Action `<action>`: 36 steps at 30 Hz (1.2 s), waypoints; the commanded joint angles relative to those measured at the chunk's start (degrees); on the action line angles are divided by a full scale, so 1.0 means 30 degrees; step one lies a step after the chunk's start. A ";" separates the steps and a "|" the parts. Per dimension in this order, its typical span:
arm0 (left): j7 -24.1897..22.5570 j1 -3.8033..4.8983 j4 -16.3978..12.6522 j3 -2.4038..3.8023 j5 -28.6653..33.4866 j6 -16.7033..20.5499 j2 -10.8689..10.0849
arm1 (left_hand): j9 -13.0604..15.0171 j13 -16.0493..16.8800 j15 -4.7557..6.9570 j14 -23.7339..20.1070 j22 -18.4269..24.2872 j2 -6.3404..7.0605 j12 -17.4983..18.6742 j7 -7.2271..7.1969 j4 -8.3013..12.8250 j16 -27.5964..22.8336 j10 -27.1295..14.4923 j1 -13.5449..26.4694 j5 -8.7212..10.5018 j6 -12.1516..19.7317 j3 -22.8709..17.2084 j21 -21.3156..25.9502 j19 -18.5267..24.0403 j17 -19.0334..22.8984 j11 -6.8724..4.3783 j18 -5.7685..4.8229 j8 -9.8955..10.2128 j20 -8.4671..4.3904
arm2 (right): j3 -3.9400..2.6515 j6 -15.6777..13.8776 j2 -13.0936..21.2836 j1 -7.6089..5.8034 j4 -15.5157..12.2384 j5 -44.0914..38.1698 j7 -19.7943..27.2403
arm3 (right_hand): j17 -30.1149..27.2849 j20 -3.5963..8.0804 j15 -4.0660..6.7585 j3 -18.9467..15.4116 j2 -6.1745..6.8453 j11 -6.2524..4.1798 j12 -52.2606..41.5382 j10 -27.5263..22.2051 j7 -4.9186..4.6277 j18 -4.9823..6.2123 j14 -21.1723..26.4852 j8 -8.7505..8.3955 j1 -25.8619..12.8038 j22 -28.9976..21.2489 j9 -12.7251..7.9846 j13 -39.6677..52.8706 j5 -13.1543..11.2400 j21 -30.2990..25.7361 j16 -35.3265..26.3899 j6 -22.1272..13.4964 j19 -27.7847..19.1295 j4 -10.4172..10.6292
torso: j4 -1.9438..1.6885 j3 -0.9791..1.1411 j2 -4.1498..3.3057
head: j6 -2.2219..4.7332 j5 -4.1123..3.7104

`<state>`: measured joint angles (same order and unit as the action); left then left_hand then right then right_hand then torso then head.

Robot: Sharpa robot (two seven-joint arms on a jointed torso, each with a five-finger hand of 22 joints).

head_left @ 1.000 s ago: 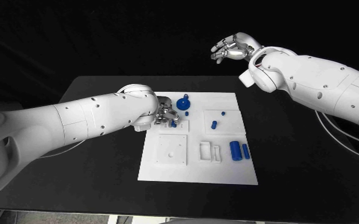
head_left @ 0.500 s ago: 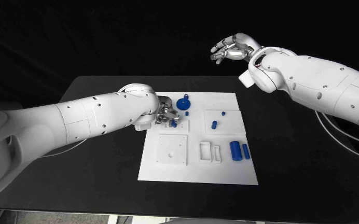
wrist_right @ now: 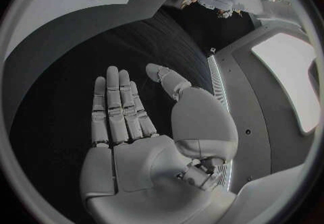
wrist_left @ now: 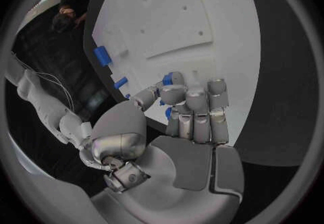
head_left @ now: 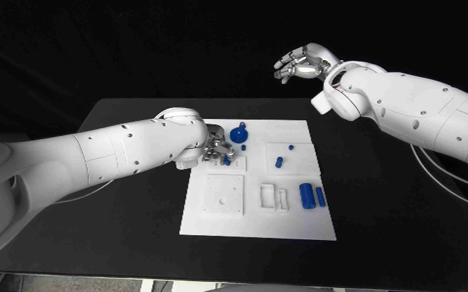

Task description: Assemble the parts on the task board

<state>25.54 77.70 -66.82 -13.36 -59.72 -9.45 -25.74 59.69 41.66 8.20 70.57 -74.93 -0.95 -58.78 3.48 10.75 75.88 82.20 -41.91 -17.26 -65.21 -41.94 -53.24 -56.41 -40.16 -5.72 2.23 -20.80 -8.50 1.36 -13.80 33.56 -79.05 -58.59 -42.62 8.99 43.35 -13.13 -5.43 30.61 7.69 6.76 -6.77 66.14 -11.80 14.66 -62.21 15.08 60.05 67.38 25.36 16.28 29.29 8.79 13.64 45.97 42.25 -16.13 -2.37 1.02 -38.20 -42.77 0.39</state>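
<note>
The task board (head_left: 260, 228), a white plate, lies flat in the middle of a black table (head_left: 127, 238), and everything beyond the table edge is dark. I count six blue parts on the board. The biggest is a round disc with a tab (head_left: 239, 134) near the board's far edge. Just nearer than the disc is a tiny peg (head_left: 243, 148). Right of the disc, well apart from it, are another small peg (head_left: 289, 148) and a short pin (head_left: 279, 163) just nearer than that. At the board's near right stand two longer pieces side by side: a thick cylinder (head_left: 307, 197) and a thinner rod (head_left: 321, 197) beside it.

The board also carries raised white blocks: a square plate (head_left: 223, 195) at its near left, and a slotted bracket (head_left: 272, 197) between that plate and the thick cylinder.

The left hand (head_left: 216, 149) is down over the board's far left corner, just left of the disc. Its fingers (wrist_left: 194, 109) are curled in together, and something small and blue shows at the fingertips; I cannot tell whether it is pinched or merely lies beneath them.

The right hand (head_left: 303, 61) hangs in the air well beyond the board's far edge, high above the table. It is only part open, fingers (wrist_right: 119, 106) loosely curled toward the thumb with nothing in them.
</note>
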 commanded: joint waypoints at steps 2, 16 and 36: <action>0.0046 -0.0089 -0.0122 -0.0067 0.0098 -0.0676 0.0061 | 0.0012 -0.0041 0.0107 -0.0046 -0.0363 -0.0452 -0.0075 -0.1707 0.0315 0.0033 -0.0585 -0.0752 -0.0160 -0.2677 -0.0157 -0.0110 0.0121 -0.0002 -0.0527 0.0107 -0.0049 -0.1683 | -0.0011 0.0280 0.0006 0.0006 -0.0020 -0.0117 0.0019 | 0.0017 0.0002 -0.0008 -0.0030 -0.0018 0.0084 0.0138 0.0104 -0.0117 -0.0196 0.0163 0.0053 0.0081 0.0025 -0.0022 -0.0021 0.0125 -0.0115 -0.0136 -0.0139 -0.0083 -0.0026 | 0.0003 -0.0002 0.0002 | -0.0012 -0.0003; 0.0044 -0.0084 -0.0115 -0.0067 -0.0006 -0.0889 -0.0025 | 0.0017 -0.0074 0.0085 -0.0026 -0.0356 -0.0480 -0.0091 -0.1709 0.0428 0.0043 -0.0579 -0.0999 -0.0337 -0.2684 -0.0141 -0.0123 0.0115 -0.0008 -0.0539 0.0091 -0.0060 -0.1669 | -0.0011 0.0319 -0.0003 0.0015 0.0007 -0.0117 0.0015 | 0.0017 -0.0004 -0.0024 -0.0036 -0.0021 0.0089 0.0163 0.0104 -0.0120 -0.0201 0.0198 0.0055 0.0092 0.0042 -0.0032 -0.0028 0.0134 -0.0148 -0.0160 -0.0149 -0.0118 -0.0035 | -0.0013 0.0006 0.0007 | -0.0089 0.0024; 0.0117 -0.0060 0.0050 -0.0067 0.0182 -0.1132 0.0013 | 0.0032 -0.0090 0.0064 0.0050 -0.0348 -0.0568 -0.0165 -0.1734 0.0512 0.0107 -0.0565 -0.1111 -0.0821 -0.2737 -0.0026 -0.0151 0.0069 -0.0039 -0.0584 0.0071 -0.0099 -0.1645 | -0.0011 0.0326 -0.0029 0.0049 0.0014 -0.0121 0.0034 | 0.0021 -0.0009 -0.0037 -0.0031 -0.0035 0.0092 0.0189 0.0109 -0.0121 -0.0202 0.0225 0.0061 0.0123 0.0064 -0.0043 -0.0034 0.0136 -0.0182 -0.0179 -0.0154 -0.0148 -0.0045 | -0.0021 0.0015 0.0004 | -0.0082 0.0045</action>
<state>25.61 77.76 -66.64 -13.33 -59.58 -10.70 -25.80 59.74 41.47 7.98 70.56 -74.91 -0.33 -59.01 3.48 11.25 75.88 82.20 -42.54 -19.35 -65.22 -41.44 -53.46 -56.41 -40.20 -5.72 2.22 -20.80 -8.50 1.36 -13.40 33.55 -78.96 -58.57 -42.63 8.92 43.34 -13.12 -5.61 30.60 7.69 6.96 -6.56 66.35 -11.77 14.65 -62.02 15.08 60.05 67.49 25.32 16.24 29.51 8.58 13.41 45.99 42.26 -16.13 -2.41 1.05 -38.18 -43.09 0.52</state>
